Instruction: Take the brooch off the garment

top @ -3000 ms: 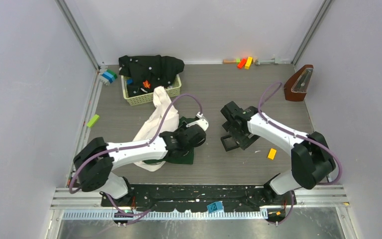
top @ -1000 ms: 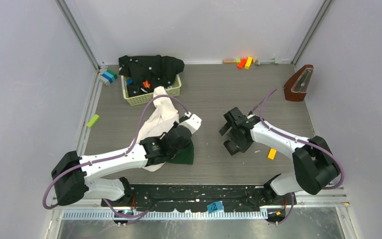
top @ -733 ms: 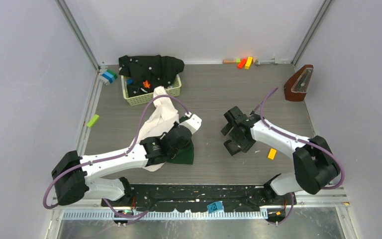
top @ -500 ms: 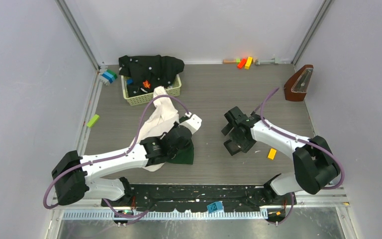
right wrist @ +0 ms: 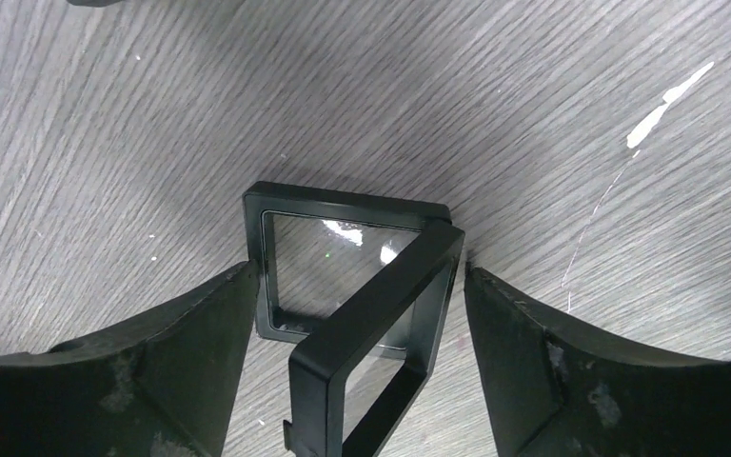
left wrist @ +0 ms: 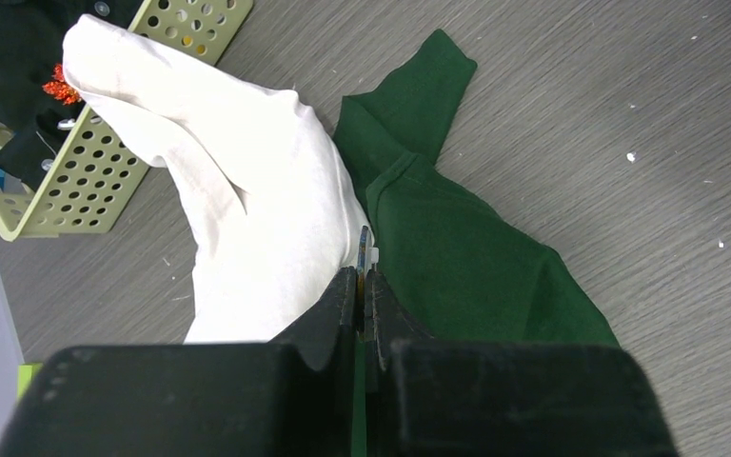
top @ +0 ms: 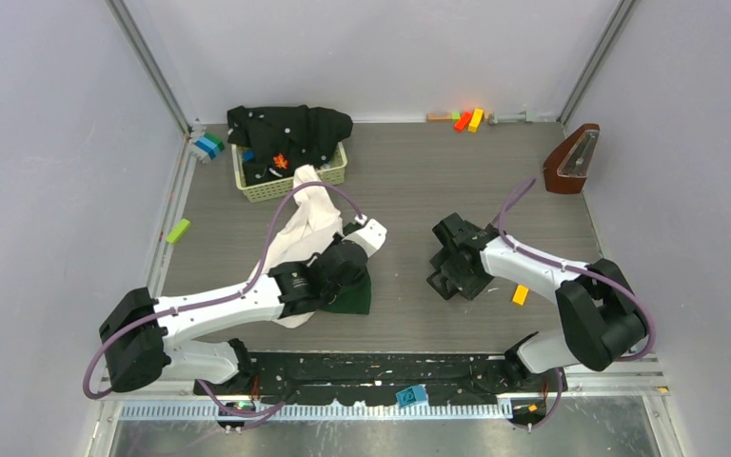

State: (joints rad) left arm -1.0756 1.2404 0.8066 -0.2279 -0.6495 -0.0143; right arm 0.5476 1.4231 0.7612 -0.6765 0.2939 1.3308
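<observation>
Left tool point(left wrist: 363, 278) pressed together at the garment's point(left wrist: 266, 219) white-green seam.
Right tool point(right wrist: 357, 290) spread, straddling an open black box point(right wrist: 343, 202) on the table point(right wrist: 552, 86).

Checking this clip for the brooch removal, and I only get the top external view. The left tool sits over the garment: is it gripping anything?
Observer: The left wrist view shows the left tool shut, with its tips at the seam where the garment turns from cream to green. A pale sliver pokes out there, too small to name.
Operator: And on the right side?
Observer: The right wrist view shows a flat black frame with a clear window, and a second frame leaning tilted across it.
Operator: Gripped yet?
Observer: No. The right tool is open, with one finger on each side of the frames. I cannot tell whether they touch.
</observation>
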